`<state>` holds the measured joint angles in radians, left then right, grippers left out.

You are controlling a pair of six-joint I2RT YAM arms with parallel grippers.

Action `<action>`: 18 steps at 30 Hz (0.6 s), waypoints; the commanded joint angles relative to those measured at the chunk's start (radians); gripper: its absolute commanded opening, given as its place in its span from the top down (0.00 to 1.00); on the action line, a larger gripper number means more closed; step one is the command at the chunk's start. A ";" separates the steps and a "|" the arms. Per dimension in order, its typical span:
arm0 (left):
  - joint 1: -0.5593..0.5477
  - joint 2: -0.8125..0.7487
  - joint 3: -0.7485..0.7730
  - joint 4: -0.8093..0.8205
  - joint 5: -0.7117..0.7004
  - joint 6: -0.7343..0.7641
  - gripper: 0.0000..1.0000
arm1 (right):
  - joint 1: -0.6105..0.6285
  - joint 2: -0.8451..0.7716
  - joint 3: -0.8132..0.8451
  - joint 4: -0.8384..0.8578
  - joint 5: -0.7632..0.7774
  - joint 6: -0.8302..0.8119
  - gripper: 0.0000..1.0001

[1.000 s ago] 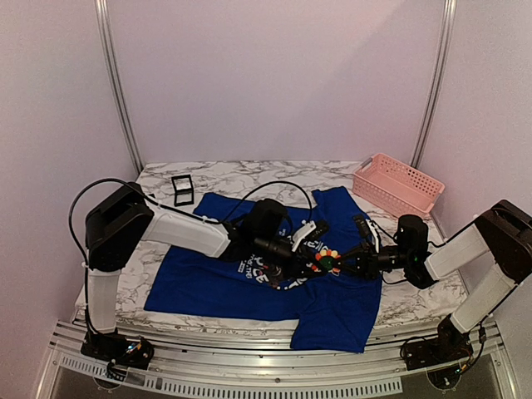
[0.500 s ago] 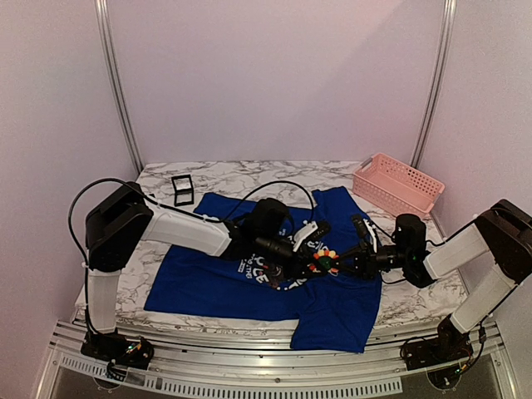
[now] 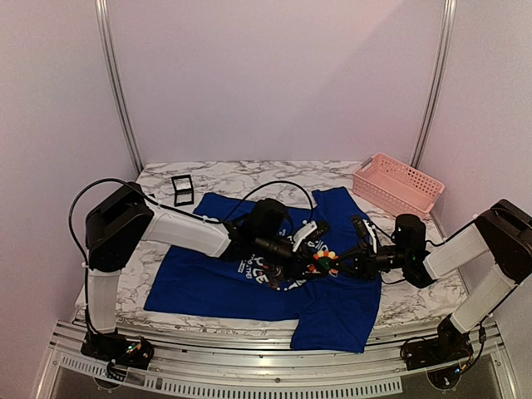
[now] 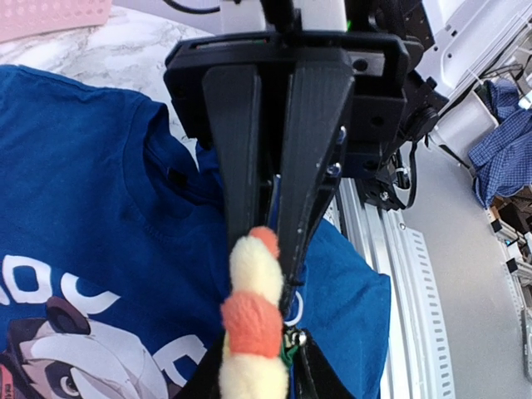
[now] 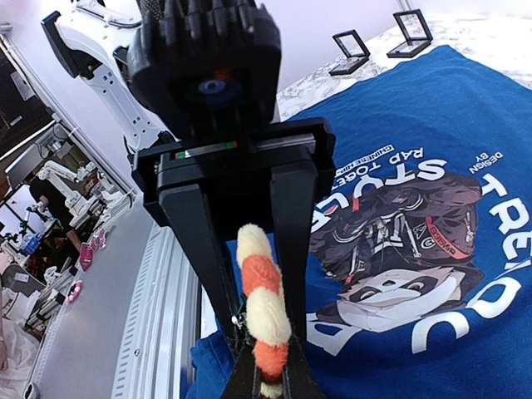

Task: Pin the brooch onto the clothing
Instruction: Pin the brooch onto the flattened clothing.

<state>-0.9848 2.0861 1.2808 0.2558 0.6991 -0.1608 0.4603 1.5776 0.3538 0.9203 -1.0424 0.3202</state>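
The brooch [image 3: 322, 263], a fluffy flower with yellow and orange petals, is held above the blue panda T-shirt [image 3: 216, 283], just right of its print. My left gripper [image 3: 315, 266] reaches it from the left and my right gripper [image 3: 332, 266] from the right. In the left wrist view the brooch [image 4: 253, 324] stands edge-on between my left gripper [image 4: 253, 378] jaws, its metal pin against one finger. In the right wrist view my right gripper [image 5: 268, 378] is shut on the lower edge of the brooch [image 5: 262, 291]. The left fingers [image 5: 299, 233] flank it.
A pink basket [image 3: 397, 183] stands at the back right of the marble table [image 3: 249, 173]. A small black square box [image 3: 182, 189] stands at the back left, beyond the shirt. One of the shirt's sleeves hangs over the table's near edge.
Both grippers and the brooch between them have hardly moved. My left gripper has opened and let go of the brooch.
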 commanded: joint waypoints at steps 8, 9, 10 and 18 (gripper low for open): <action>0.012 0.000 0.010 0.018 -0.015 0.006 0.71 | 0.015 -0.005 -0.001 -0.004 -0.025 0.013 1.00; 0.011 0.000 0.009 0.019 -0.011 0.008 0.68 | 0.015 -0.005 0.001 -0.006 -0.025 0.014 1.00; 0.011 0.000 0.009 0.015 -0.004 0.015 0.65 | 0.015 -0.005 0.000 -0.007 -0.025 0.012 1.00; 0.008 -0.031 -0.031 -0.044 0.001 0.157 0.25 | 0.012 -0.004 0.005 -0.031 -0.010 -0.003 1.00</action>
<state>-0.9833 2.0861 1.2697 0.2642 0.7036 -0.0891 0.4667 1.5776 0.3538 0.9188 -1.0500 0.3279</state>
